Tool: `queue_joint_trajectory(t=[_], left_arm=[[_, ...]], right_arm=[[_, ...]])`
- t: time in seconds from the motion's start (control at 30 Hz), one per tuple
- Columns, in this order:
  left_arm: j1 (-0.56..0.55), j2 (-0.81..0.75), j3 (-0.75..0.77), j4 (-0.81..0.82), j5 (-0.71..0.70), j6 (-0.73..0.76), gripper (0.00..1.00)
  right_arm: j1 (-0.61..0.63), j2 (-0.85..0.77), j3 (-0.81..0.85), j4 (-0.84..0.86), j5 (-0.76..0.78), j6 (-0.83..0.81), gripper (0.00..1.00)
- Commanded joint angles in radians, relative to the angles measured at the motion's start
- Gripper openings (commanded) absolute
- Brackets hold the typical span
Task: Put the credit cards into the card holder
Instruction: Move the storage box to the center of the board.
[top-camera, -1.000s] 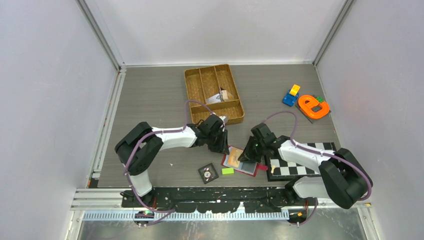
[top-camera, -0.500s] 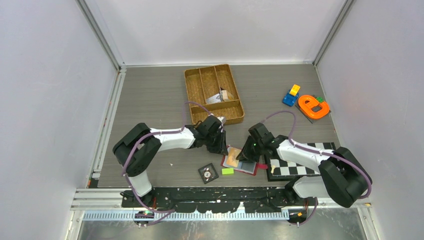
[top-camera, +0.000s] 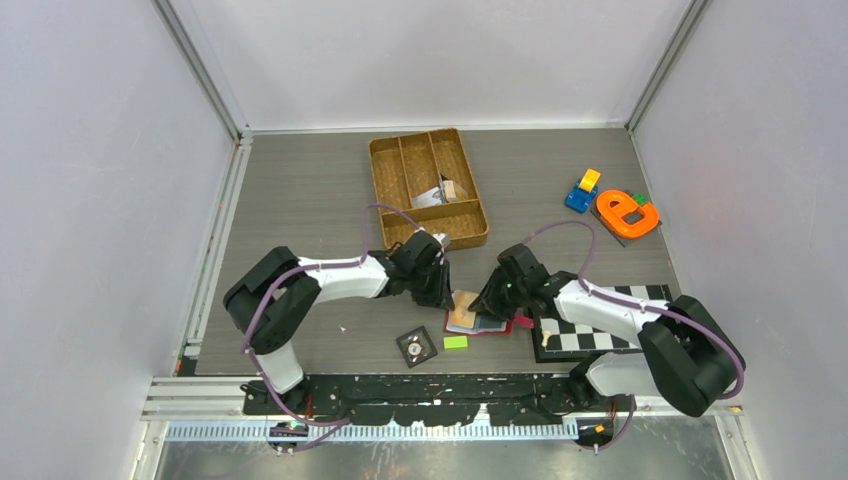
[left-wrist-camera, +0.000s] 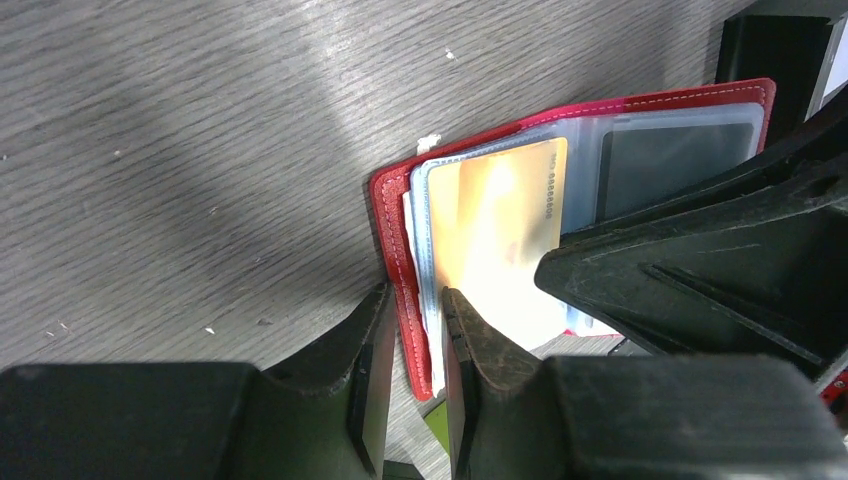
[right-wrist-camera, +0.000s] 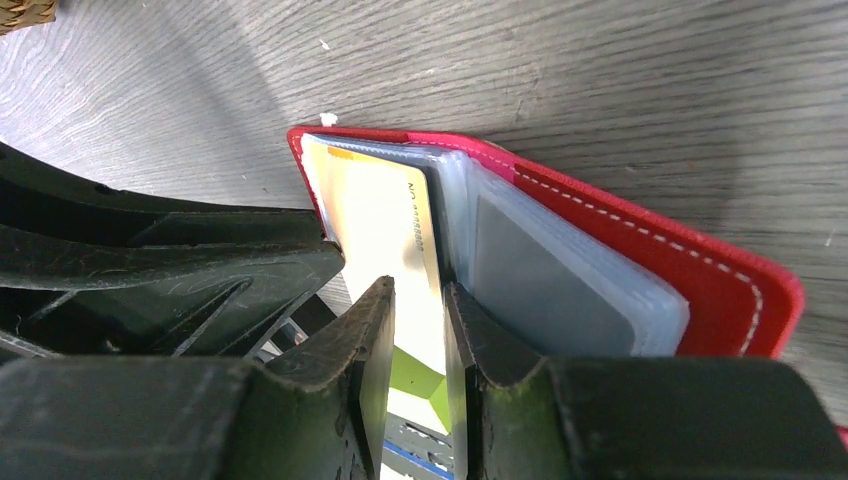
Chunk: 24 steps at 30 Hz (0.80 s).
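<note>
Red cover of the card holder (left-wrist-camera: 392, 220) sits pinched between the fingers of the left gripper (left-wrist-camera: 417, 297). The right gripper (right-wrist-camera: 418, 292) straddles the tan-orange credit card (right-wrist-camera: 375, 215) over the open holder; whether it clamps the card is unclear. The holder lies on the grey table (top-camera: 300, 190), near a green block (top-camera: 456, 342).

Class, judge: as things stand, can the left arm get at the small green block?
Probably yes: the green block lies uncovered just nearside of the card holder, but the left fingers would first have to release its red cover.
</note>
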<state>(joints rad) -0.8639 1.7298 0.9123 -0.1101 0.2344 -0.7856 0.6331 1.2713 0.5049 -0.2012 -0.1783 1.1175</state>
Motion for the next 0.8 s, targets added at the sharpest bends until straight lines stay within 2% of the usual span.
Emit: queue_joint_trajectory(t=[0.0,0.13,0.23,0.43,0.57,0.67,0.77], left_arm=[[-0.009,-0.043,-0.005,0.07,0.052,-0.018,0.25],[-0.009,-0.067,-0.005,0.048,0.017,-0.007,0.25],[-0.008,-0.11,-0.001,-0.007,-0.048,0.018,0.28],[0.021,-0.179,0.02,-0.119,-0.09,0.066,0.48],[0.055,-0.255,0.019,-0.169,-0.092,0.092,0.62],[0.099,-0.301,0.045,-0.243,-0.055,0.135,0.69],[0.155,-0.344,0.084,-0.343,-0.022,0.206,0.74]], right_arm=[[0.006,0.015,0.007,0.142,-0.02,0.028,0.3],[0.007,0.008,0.015,0.12,-0.011,0.014,0.3],[0.007,-0.031,0.057,0.008,0.045,-0.043,0.34],[0.006,-0.104,0.207,-0.257,0.209,-0.232,0.55],[0.006,-0.095,0.322,-0.369,0.284,-0.379,0.67],[0.005,-0.043,0.451,-0.459,0.322,-0.493,0.73],[0.0,0.026,0.58,-0.517,0.344,-0.579,0.75]])
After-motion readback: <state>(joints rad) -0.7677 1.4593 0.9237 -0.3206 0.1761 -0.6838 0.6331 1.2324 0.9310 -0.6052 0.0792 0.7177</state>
